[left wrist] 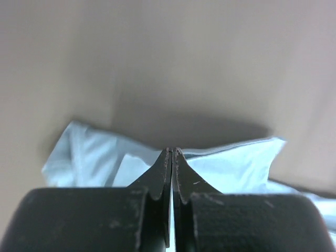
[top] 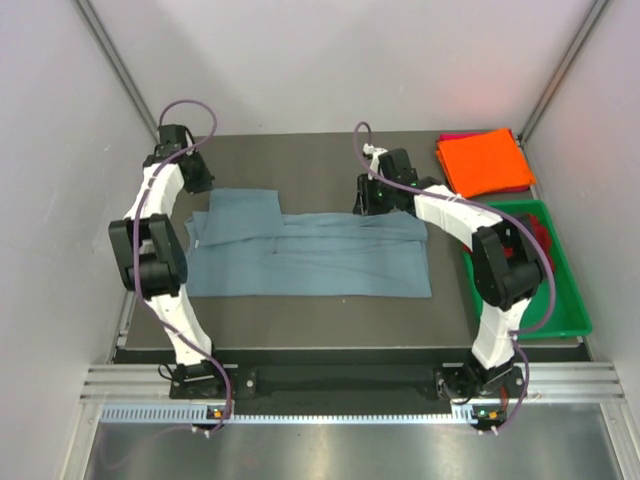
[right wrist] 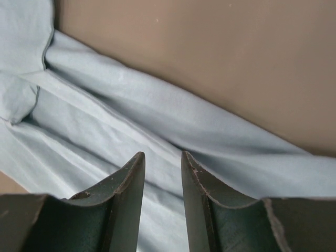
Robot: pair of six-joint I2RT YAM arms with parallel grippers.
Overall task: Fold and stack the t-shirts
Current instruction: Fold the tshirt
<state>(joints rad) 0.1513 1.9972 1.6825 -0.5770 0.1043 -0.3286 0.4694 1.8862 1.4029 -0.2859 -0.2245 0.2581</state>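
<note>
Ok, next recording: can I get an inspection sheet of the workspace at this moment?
Surface: dark table, no spills seen.
Job's things: blue-grey shirt spread in the middle, partly folded; folded orange shirt at the far right corner, on a pink shirt; dark red cloth in the tray, mostly hidden by the right arm.
Clutter: green tray at the right edge.
End effectors: left end effector shut, apparently pinching the blue-grey shirt's edge; right end effector open over the same shirt.
Cables: purple cable loops off each arm.
Surroundings: white walls; metal rail at the near edge.
</note>
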